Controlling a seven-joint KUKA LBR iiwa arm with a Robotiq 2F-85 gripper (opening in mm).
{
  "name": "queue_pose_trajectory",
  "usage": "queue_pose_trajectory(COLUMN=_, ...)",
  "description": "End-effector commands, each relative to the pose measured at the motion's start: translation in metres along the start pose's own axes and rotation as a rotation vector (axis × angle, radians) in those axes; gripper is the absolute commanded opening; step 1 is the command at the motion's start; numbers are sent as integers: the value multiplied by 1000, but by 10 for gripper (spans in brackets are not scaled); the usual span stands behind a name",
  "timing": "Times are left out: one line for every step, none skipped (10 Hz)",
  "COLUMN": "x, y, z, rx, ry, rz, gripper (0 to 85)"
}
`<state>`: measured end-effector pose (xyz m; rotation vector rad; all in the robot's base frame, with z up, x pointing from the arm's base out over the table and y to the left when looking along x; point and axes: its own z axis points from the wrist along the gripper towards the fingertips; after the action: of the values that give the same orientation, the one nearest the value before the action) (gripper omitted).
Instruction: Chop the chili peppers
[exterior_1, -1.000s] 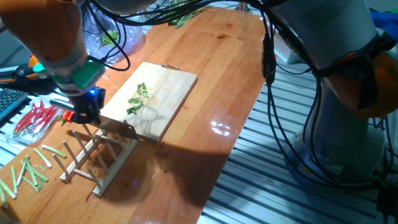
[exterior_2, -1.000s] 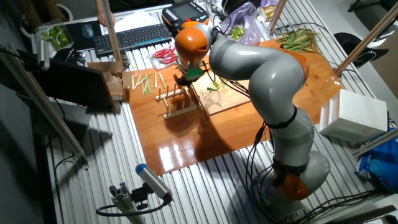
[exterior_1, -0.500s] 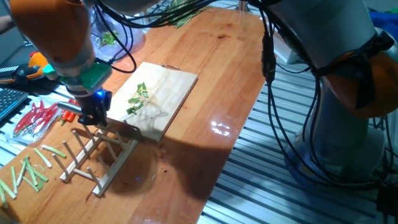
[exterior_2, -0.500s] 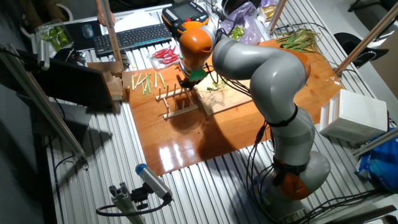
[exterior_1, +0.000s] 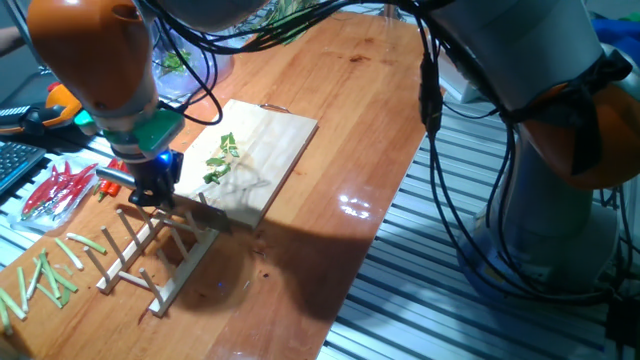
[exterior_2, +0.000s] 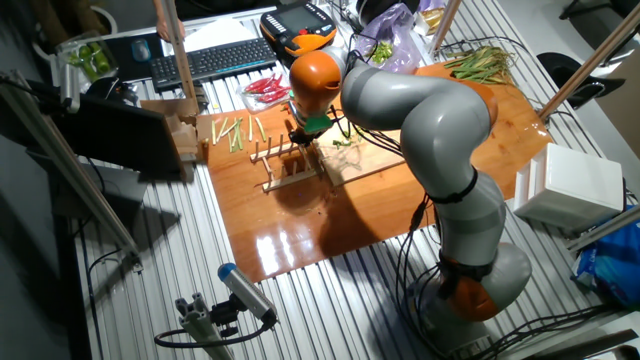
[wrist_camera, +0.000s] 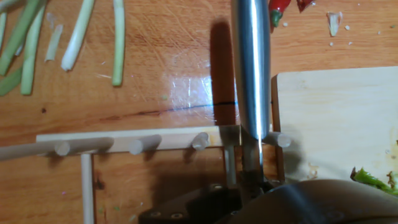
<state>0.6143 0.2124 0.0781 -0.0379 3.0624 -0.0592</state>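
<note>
Cut green leaf pieces (exterior_1: 222, 158) lie on the pale wooden cutting board (exterior_1: 270, 140); they also show in the other fixed view (exterior_2: 343, 140) and at the hand view's lower right edge (wrist_camera: 373, 179). My gripper (exterior_1: 150, 188) is shut on a knife handle. The steel blade (exterior_1: 207, 212) points over the wooden peg rack (exterior_1: 150, 255), beside the board's near left edge, apart from the leaf pieces. In the hand view the knife's steel handle runs straight ahead from the rack's rail (wrist_camera: 124, 146), with the board (wrist_camera: 336, 118) to its right.
Slim red chilies (exterior_1: 55, 190) lie left of the gripper. Pale green stalk sticks (exterior_1: 40, 275) lie at the table's front left corner, also in the hand view (wrist_camera: 74, 37). A keyboard (exterior_2: 210, 60) and a plastic bag (exterior_2: 395, 45) sit behind the board.
My gripper with the knife has moved down a little. The leaf pieces have not moved.
</note>
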Motion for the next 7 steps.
queue_pose_trajectory(x=0, y=0, z=2, rx=0, ry=0, rz=3, gripper=0)
queue_pose_trajectory(x=2, y=1, z=4, rx=5, ry=-7, rz=10, gripper=0)
queue_pose_trajectory(x=2, y=1, z=5, rx=8, ry=-11, rz=17, gripper=170)
queue_pose_trajectory(x=2, y=1, z=5, rx=10, ry=-9, rz=20, gripper=170)
queue_pose_trajectory(x=2, y=2, z=4, rx=8, ry=-3, rz=27, gripper=340)
queue_pose_trajectory(x=2, y=2, z=2, rx=6, ry=5, rz=30, gripper=340)
queue_pose_trajectory(x=0, y=2, z=-4, rx=5, ry=22, rz=33, gripper=340)
